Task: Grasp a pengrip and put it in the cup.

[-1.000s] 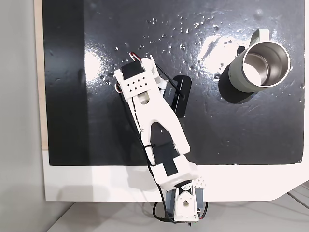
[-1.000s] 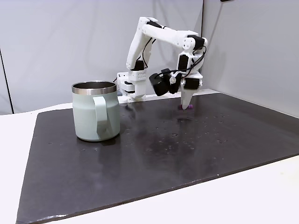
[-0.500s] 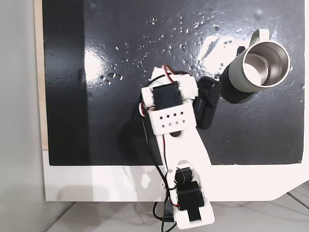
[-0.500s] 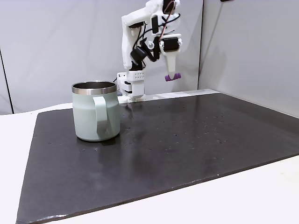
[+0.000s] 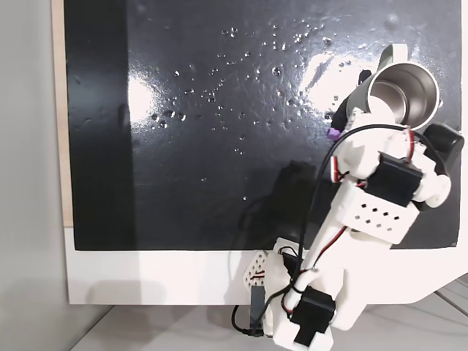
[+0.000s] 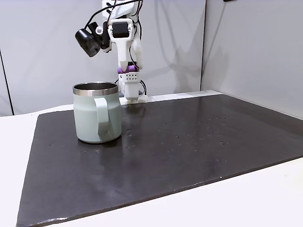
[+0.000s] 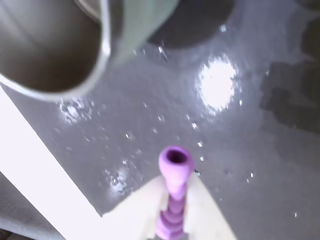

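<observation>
Fingers point(image 7: 172, 220): closed tight on purple pengrip point(image 7: 174, 192), bottom middle of wrist view
Cup point(image 7: 60, 45): upper left, mouth open
Done: pengrip picked up
Left: move over cup, drop in

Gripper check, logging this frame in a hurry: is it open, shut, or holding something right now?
Gripper: shut on the purple pengrip, held up in the air near the cup, not yet over its opening.
</observation>
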Available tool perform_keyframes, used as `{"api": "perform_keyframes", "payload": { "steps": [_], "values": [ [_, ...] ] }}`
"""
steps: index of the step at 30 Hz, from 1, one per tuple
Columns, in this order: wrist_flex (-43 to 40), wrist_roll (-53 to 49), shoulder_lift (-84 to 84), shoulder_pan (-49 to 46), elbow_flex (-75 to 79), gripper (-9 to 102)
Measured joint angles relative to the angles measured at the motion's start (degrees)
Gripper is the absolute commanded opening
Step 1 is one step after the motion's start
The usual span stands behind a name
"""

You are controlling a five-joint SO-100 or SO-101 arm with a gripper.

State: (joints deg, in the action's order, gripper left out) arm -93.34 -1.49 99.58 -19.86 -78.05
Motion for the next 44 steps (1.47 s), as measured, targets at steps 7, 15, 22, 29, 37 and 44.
{"api": "perform_keyframes", "payload": {
  "steps": [7, 15, 22, 29, 37, 44],
  "values": [
    [0.0, -8.7, -6.06, -5.27, 10.28, 0],
    [6.77, -16.08, -8.09, -8.7, 14.24, 0],
    [12.13, -17.67, -9.23, -8.96, 14.24, 0],
    [12.3, -17.67, -9.32, -8.96, 14.24, 27],
    [12.3, -17.67, -9.32, -8.96, 14.24, 33],
    [12.3, -17.67, -9.32, -8.96, 14.24, 33]
  ]
}}
